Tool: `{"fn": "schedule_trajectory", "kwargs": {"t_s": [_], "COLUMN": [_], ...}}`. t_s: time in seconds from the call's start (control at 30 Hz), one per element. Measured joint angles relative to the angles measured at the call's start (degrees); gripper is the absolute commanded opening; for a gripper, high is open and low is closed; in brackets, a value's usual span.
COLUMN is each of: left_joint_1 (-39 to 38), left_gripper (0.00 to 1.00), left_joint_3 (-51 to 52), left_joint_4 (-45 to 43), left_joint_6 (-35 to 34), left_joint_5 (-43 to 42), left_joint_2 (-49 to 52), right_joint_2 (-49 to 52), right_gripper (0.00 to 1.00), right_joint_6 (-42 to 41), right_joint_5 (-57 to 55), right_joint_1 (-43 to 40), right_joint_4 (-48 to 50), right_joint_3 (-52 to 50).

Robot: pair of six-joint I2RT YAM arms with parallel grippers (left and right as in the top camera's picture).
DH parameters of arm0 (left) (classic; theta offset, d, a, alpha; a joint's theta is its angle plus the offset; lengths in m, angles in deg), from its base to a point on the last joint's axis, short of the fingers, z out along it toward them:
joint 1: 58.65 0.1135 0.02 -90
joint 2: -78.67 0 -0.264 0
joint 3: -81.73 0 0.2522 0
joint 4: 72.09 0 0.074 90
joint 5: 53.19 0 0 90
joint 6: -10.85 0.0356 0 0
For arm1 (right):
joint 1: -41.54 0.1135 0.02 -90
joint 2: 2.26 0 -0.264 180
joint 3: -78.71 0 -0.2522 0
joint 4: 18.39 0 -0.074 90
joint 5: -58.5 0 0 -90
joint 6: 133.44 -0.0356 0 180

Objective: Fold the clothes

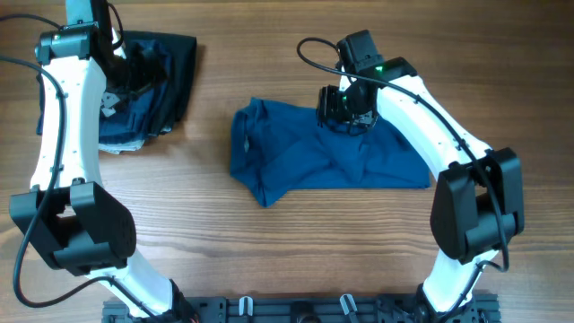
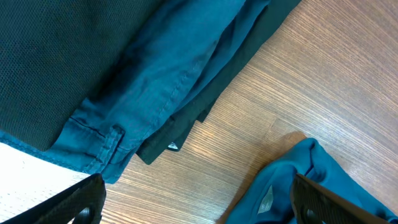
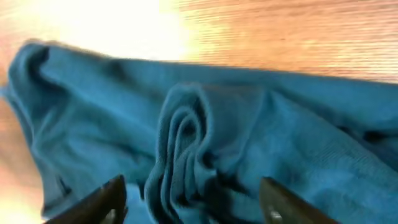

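overhead view: the blue shirt (image 1: 305, 157) lies crumpled in the middle of the wooden table (image 1: 269, 260), wider than it is tall, with one bunched end toward the left and a flatter edge toward the right. the right gripper (image 1: 345, 112) sits over the shirt's upper edge, just right of centre, pointing down at the cloth. a pile of dark clothes (image 1: 157, 76) lies in the upper left of the frame, well apart from the shirt. the left gripper (image 1: 121, 67) hangs over that pile; from here i cannot tell how its jaws stand.

left wrist view: the left gripper (image 2: 199, 211) has its jaws wide apart, one finger (image 2: 74, 202) in the lower left corner and the other in the lower right, with nothing clamped between them. the pile of dark clothes (image 2: 124, 74) fills the upper left, a teal layer lying over a black one, with a small label (image 2: 173, 147) at the black edge. a corner of the blue shirt (image 2: 292, 180) shows in the lower right, on bare table (image 2: 311, 81).

right wrist view: the right gripper (image 3: 193, 208) stands with its jaws apart, its fingers (image 3: 93, 202) at the bottom edge. the blue shirt (image 3: 280, 124) fills most of the frame. a raised ridge of folded cloth (image 3: 183, 143) stands between the fingers, nearer the left one; the view is blurred and i cannot tell whether either finger touches it.
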Motion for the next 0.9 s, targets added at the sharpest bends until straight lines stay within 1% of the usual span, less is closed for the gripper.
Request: {"fn": "schedule_trajectory", "kwargs": {"t_s": [0.13, 0.23, 0.33, 0.4, 0.47, 0.5, 0.6, 0.77, 0.9], "left_joint_1": [0.0, 0.0, 0.0, 0.0, 0.0, 0.0, 0.0, 0.0, 0.0], "left_gripper": [0.95, 0.95, 0.95, 0.95, 0.95, 0.95, 0.95, 0.95, 0.95], "left_joint_3": [0.0, 0.0, 0.0, 0.0, 0.0, 0.0, 0.0, 0.0, 0.0], "left_joint_4": [-0.1, -0.2, -0.2, -0.2, -0.2, -0.2, -0.2, -0.1, -0.1], "left_joint_6": [0.0, 0.0, 0.0, 0.0, 0.0, 0.0, 0.0, 0.0, 0.0], "left_joint_5": [0.0, 0.0, 0.0, 0.0, 0.0, 0.0, 0.0, 0.0, 0.0], "left_joint_2": [0.0, 0.0, 0.0, 0.0, 0.0, 0.0, 0.0, 0.0, 0.0], "right_joint_2": [-0.7, -3.5, -6.6, -7.8, -8.1, -8.1, -8.1, -8.1, -8.1], "right_gripper": [0.73, 0.71, 0.60, 0.43, 0.15, 0.05, 0.04, 0.04, 0.04], "right_joint_6": [3.7, 4.9, 5.6, 5.8, 5.9, 6.2, 6.3, 3.9, 2.5], "right_joint_5": [0.9, 0.4, -0.2, -0.6, -0.8, -0.8, -0.2, 0.7, 2.9], "right_joint_1": [-1.8, -5.0, -8.9, -10.9, -11.4, -11.3, -10.5, -7.8, -5.6], "right_joint_4": [-3.7, -6.4, -9.7, -11.4, -11.2, -10.2, -7.0, -1.0, 2.9], "right_joint_3": [0.8, 1.1, 2.0, 2.2, 1.3, 0.2, -4.5, -13.6, -17.2]}}
